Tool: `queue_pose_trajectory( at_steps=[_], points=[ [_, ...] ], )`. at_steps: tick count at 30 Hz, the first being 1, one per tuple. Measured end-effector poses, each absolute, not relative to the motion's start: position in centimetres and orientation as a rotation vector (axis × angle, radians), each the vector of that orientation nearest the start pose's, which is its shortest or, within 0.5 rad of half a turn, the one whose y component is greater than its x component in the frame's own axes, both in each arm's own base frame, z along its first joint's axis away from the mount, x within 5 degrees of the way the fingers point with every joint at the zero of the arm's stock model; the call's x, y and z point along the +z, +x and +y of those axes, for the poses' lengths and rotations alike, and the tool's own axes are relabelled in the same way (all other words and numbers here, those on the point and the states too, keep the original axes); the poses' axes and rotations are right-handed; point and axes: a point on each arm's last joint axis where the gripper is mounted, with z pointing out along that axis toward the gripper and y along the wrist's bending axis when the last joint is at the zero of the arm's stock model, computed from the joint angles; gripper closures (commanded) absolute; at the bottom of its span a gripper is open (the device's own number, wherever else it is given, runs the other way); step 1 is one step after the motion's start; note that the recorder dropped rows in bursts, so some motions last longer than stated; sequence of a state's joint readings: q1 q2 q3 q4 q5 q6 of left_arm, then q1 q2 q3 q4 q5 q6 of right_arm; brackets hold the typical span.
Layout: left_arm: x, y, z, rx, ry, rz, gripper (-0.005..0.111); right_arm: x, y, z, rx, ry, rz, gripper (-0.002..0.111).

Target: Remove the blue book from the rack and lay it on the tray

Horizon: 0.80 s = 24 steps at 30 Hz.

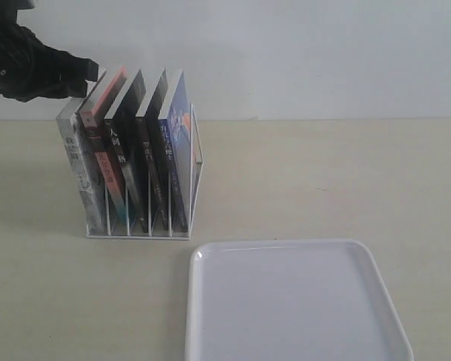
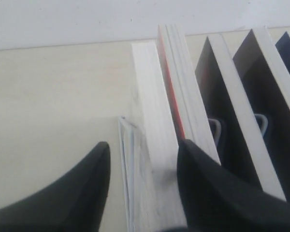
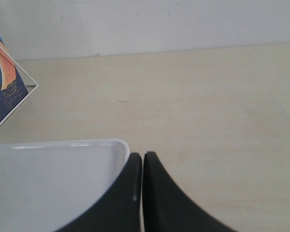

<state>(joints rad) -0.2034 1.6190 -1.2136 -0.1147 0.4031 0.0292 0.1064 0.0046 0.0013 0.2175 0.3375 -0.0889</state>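
Blue book [image 1: 179, 131] rightmost in rack [image 1: 198, 162], other books [image 1: 113, 150] alongside, left claw [image 2: 142, 145] apart, right claw [image 3: 142, 155] together.

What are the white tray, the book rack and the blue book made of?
The tray looks like smooth, glossy plastic: light shines off its rounded rim. The rack looks like thin white-coated metal wire, maybe plastic. The blue book is paper, judging by its pale page edges and printed cover.

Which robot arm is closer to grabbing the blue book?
Left, probably: the left end effector hovers open over books in the rack, though not over the blue book. The right end effector sits shut by the tray.
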Motion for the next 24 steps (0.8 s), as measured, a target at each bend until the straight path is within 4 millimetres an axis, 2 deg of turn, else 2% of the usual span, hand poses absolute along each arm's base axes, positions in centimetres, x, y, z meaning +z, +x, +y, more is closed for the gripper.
queue_pose_trajectory(
  at_steps=[6, 9, 15, 19, 24],
  points=[
    [30.1, 35.4, -8.0, -0.241, 0.149, 2.305, 0.064, 18.3, 5.3, 1.2, 0.223, -0.041, 1.824, 0.108],
    [31.8, 34.7, -7.9, -0.234, 0.190, 2.277, 0.064, 18.3, 5.3, 1.2, 0.223, -0.041, 1.824, 0.108],
    [33.3, 33.6, -8.1, -0.239, 0.222, 2.253, 0.064, 18.3, 5.3, 1.2, 0.223, -0.041, 1.824, 0.108],
    [33.3, 32.7, -10.4, -0.301, 0.283, 2.262, 0.064, 18.3, 5.3, 1.2, 0.223, -0.041, 1.824, 0.108],
    [33.4, 32.4, -11.7, -0.337, 0.307, 2.249, 0.064, 18.3, 5.3, 1.2, 0.223, -0.041, 1.824, 0.108]
  ],
)
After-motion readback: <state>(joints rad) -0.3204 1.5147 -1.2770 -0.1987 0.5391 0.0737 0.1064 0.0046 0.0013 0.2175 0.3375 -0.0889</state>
